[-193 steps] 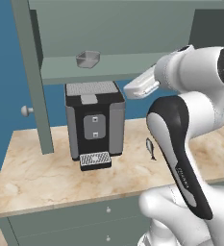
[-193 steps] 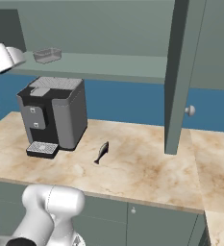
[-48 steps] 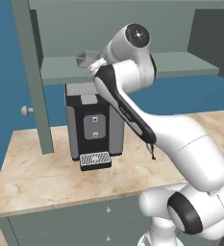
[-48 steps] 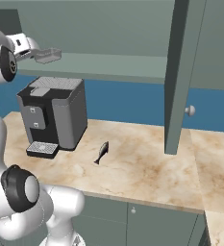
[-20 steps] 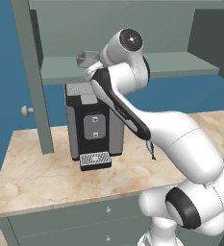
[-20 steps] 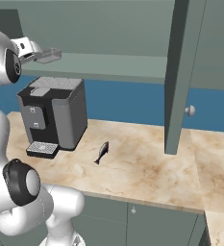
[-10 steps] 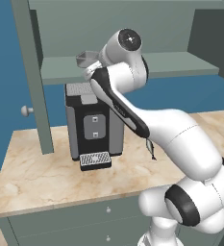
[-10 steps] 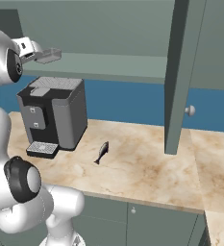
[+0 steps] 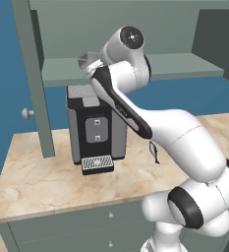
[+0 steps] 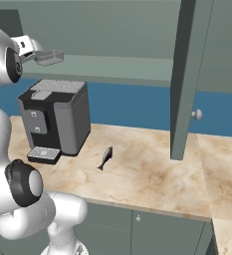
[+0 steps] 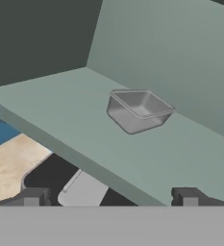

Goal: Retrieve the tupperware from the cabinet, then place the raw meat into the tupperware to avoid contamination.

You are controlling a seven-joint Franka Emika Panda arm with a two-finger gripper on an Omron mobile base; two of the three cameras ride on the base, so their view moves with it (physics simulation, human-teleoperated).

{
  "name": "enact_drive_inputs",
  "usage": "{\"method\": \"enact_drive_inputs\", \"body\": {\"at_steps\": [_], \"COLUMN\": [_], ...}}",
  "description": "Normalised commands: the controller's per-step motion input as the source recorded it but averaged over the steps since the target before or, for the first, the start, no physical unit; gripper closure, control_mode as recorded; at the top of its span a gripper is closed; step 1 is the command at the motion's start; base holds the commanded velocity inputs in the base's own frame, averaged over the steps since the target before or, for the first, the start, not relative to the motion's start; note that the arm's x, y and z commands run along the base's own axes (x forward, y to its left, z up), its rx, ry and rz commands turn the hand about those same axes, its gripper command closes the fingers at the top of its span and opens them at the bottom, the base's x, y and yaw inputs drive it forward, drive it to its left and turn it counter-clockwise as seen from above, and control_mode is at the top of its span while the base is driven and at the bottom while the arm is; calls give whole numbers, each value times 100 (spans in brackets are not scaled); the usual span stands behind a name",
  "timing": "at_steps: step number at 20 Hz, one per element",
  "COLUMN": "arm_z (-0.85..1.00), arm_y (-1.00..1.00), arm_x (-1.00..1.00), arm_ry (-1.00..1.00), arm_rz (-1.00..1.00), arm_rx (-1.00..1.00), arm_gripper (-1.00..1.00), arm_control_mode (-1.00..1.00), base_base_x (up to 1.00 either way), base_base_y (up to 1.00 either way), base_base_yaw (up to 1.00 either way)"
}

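Marbled beige counter (image 10: pixel 152 179) runs under the open grey-green cabinet (image 9: pixel 185 69), backed by a blue wall, with a black-and-silver coffee machine (image 10: pixel 55 119) standing directly beneath the shelf. Your target, the tupperware (image 11: pixel 138 110), sits upright on the cabinet shelf, set back from its front lip and near the back wall. Your gripper (image 11: pixel 108 197) hangs just outside the shelf edge with its fingers spread wide and nothing between them.

To take it cleanly, you likely need to move straight in over the lip, keeping above the coffee machine's top. Line the jaws so they straddle one wall of the container or its short span; it sits turned at an angle to you, so roll the hand to match before closing. The raw meat (image 10: pixel 105 158), a small dark fish, lies on the counter just right of the machine, well apart from the container.
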Motion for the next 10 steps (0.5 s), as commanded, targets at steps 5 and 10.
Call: {"method": "enact_drive_inputs", "body": {"at_steps": [5,10], "arm_z": [8,0], "arm_y": [6,4], "arm_x": [0,5], "arm_ry": [0,0], "arm_rz": [0,0], "arm_rx": [0,0], "arm_gripper": [-100,-100], "arm_control_mode": [-100,-100], "base_base_x": [0,0], "base_base_y": [0,0], "base_base_yaw": [0,0]}}
